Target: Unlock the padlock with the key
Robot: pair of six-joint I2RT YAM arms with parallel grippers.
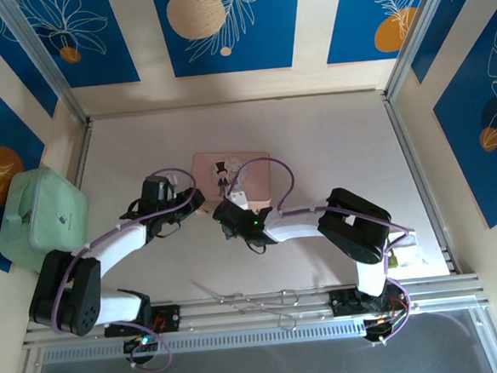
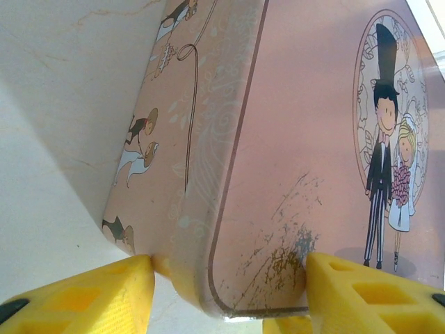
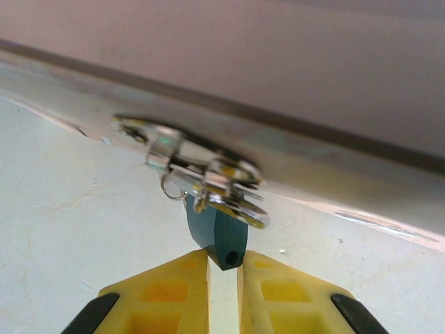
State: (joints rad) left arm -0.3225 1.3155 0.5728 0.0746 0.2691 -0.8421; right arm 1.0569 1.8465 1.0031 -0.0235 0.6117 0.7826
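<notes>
The tiny blue padlock [image 3: 217, 233] hangs from the silver hasp [image 3: 201, 163] on the front of the pink tin box [image 2: 299, 125], keyhole end pointing toward the camera. My right gripper [image 3: 224, 268] is shut on the padlock's lower end, one yellow fingertip on each side. My left gripper [image 2: 229, 278] is part open around the near corner of the box, one finger against its side wall and the other on the lid. From above, the box [image 1: 205, 168] lies mid-table with the left gripper [image 1: 190, 199] and right gripper [image 1: 227, 212] at its near edge. The key is out of view.
A pale green case [image 1: 42, 218] stands at the left wall. Thin silver wire pieces [image 1: 248, 299] lie along the near edge by the arm bases. Aluminium rails border the table on the left and right.
</notes>
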